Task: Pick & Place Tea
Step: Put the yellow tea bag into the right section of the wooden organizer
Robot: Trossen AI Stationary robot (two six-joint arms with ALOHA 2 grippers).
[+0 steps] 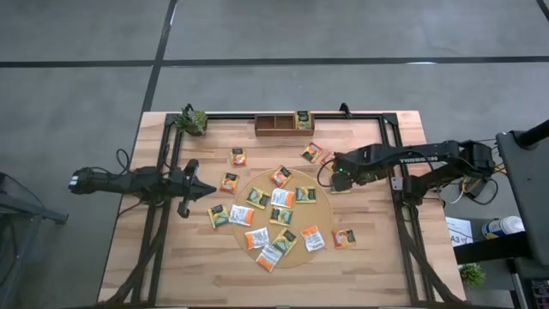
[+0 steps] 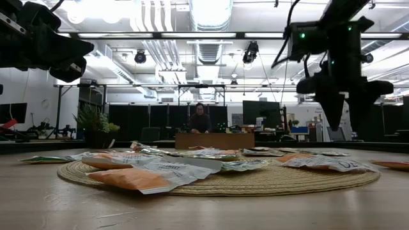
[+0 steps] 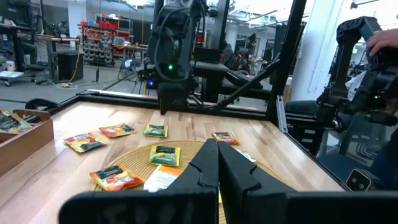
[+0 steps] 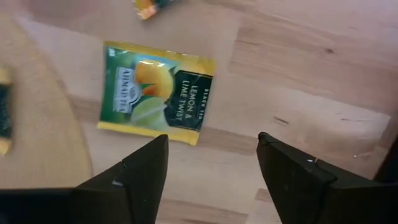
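Over the mat's (image 1: 319,225) right edge, your right gripper (image 4: 211,163) hangs with fingers spread wide, holding nothing. A green tea bag (image 4: 157,93) lies on the wood just under it. Your left gripper (image 1: 204,190) waits left of the mat, fingers pressed together.

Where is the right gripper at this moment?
In the high view the right gripper hangs open over bare wood just past the round mat's right edge, above a green sachet lying flat beside the mat.
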